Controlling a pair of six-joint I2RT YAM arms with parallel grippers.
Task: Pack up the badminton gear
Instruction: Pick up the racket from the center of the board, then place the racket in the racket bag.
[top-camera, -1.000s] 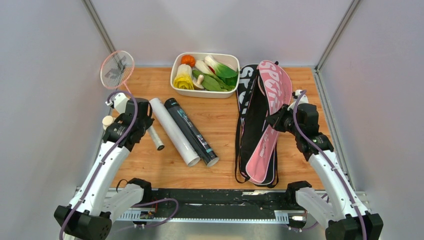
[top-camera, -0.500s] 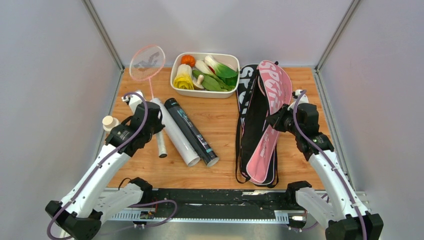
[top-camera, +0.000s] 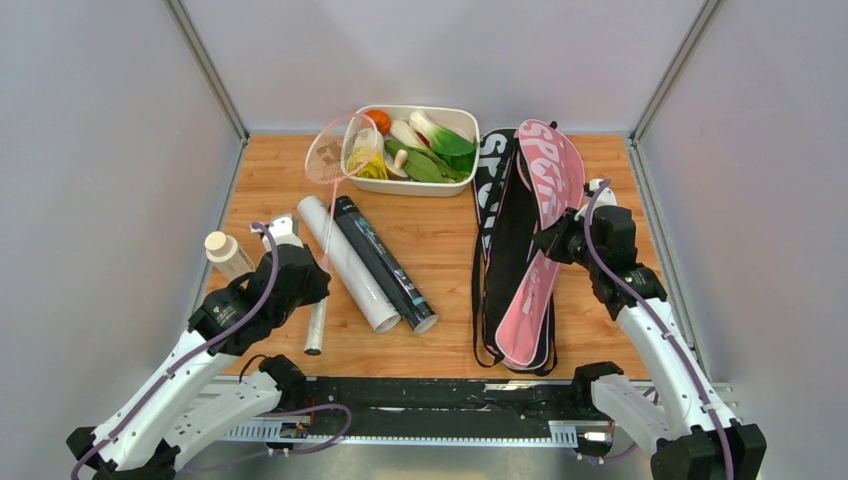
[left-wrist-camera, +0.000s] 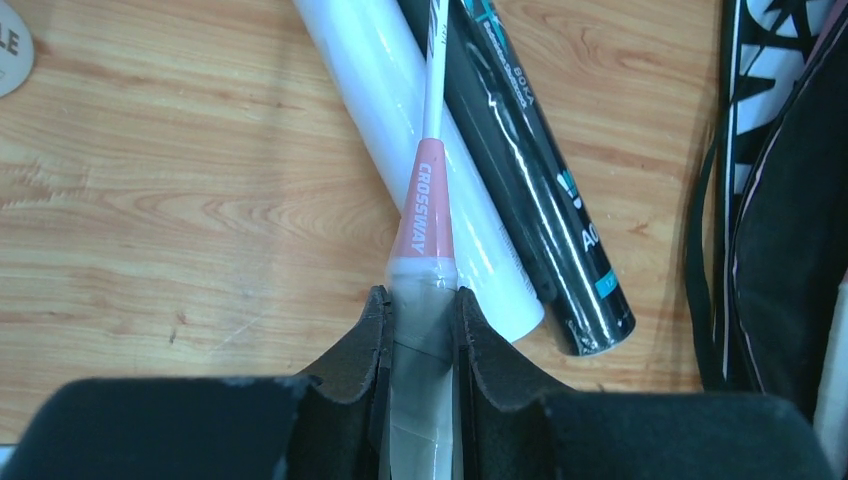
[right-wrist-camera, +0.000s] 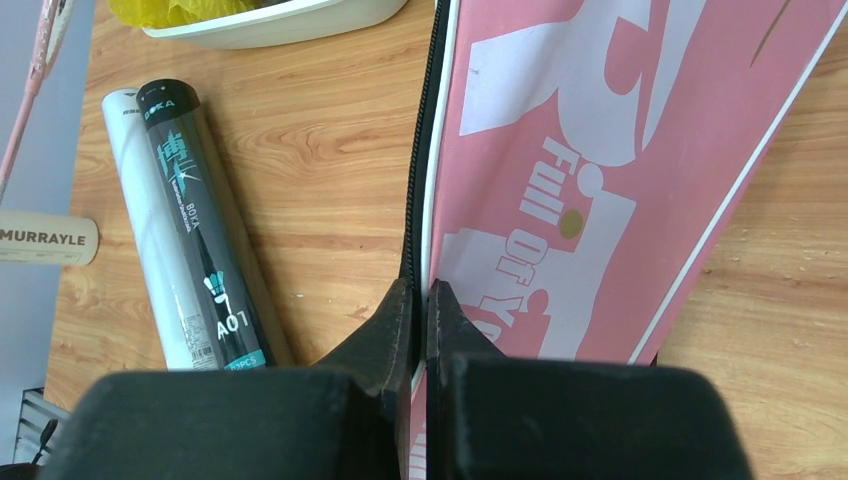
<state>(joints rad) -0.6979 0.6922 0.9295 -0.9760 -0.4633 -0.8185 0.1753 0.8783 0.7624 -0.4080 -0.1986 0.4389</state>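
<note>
Left pincer (left-wrist-camera: 422, 300): I'm clamping the pink thin-framed racquet (top-camera: 335, 158) by its handle, toward the surface's (top-camera: 440, 250) near-left corner.
Right pincer (right-wrist-camera: 420, 298): I'm pinching the pink fabric racquet cover (right-wrist-camera: 600, 150) by its left edge.

I see the pink racquet (left-wrist-camera: 422, 215) slanting over the white tube (top-camera: 350, 268), black tube (top-camera: 385, 263) touching, pink cover (top-camera: 545, 200) well right
</note>
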